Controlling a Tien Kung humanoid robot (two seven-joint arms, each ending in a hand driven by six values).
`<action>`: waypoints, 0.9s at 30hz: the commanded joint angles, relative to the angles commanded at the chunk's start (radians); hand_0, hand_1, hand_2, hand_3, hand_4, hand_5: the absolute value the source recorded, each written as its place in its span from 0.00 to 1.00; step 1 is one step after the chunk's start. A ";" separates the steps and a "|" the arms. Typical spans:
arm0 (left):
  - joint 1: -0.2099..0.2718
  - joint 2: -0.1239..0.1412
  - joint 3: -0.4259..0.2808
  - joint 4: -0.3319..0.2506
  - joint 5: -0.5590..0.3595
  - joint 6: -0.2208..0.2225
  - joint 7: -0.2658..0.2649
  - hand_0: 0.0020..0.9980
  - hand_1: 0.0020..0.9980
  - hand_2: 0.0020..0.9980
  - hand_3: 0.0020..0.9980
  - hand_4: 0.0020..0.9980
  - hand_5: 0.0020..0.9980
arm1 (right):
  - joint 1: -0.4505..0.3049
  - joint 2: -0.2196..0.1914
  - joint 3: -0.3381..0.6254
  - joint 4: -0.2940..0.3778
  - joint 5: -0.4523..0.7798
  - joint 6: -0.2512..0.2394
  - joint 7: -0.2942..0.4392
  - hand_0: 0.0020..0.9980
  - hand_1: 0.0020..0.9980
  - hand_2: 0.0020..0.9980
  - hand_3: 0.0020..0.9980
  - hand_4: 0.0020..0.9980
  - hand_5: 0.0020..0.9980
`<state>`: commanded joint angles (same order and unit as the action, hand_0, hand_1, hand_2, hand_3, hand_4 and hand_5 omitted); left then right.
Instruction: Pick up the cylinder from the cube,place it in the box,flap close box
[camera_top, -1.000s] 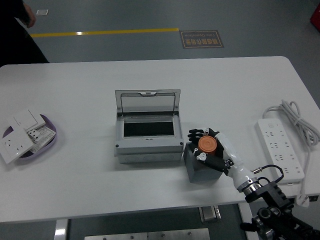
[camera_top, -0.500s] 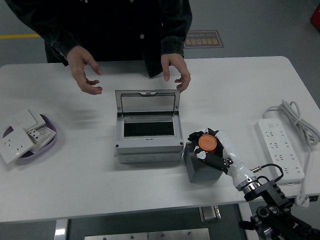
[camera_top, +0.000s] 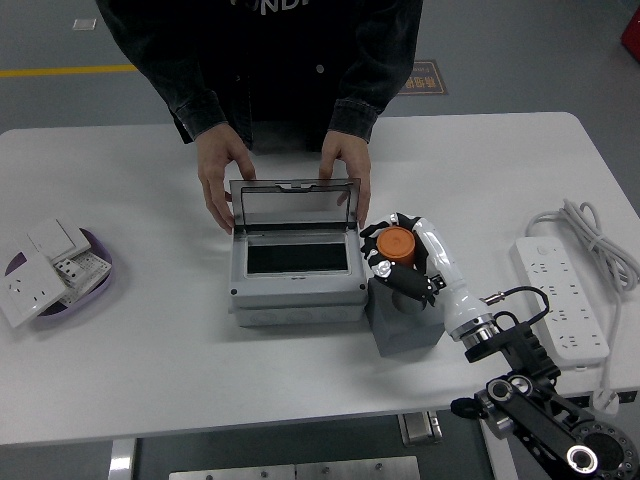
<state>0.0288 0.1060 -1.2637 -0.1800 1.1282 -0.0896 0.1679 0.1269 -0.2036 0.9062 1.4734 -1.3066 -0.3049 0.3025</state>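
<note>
The box (camera_top: 295, 270) stands open and empty, a person's hands (camera_top: 345, 170) holding its raised lid. Just right of the box, the right robot hand (camera_top: 398, 255) pinches the orange cylinder (camera_top: 396, 243) above the grey cube (camera_top: 403, 322).

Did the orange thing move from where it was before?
Yes. The orange cylinder, held in the robot's right hand, has gone up the picture and a little left, off the top of the grey cube, toward the open box.
</note>
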 joint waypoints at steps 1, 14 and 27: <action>0.000 0.000 0.000 0.000 0.001 0.000 0.000 0.64 0.66 0.58 0.65 0.72 0.32 | 0.019 0.010 -0.012 -0.003 -0.021 -0.004 -0.016 0.24 0.30 0.37 0.29 0.00 0.00; -0.005 0.002 -0.002 0.000 0.010 -0.001 0.004 0.64 0.66 0.58 0.65 0.72 0.33 | 0.236 0.152 -0.131 -0.083 -0.438 0.084 -0.321 0.08 0.23 0.35 0.28 0.00 0.00; -0.010 0.003 0.001 0.000 0.015 -0.002 0.005 0.64 0.66 0.58 0.65 0.73 0.35 | 0.310 0.181 -0.171 -0.097 -0.881 0.231 -0.623 0.08 0.26 0.36 0.30 0.00 0.00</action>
<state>0.0185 0.1090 -1.2627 -0.1800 1.1432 -0.0914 0.1729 0.4367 -0.0230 0.7349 1.3766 -2.1879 -0.0737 -0.3208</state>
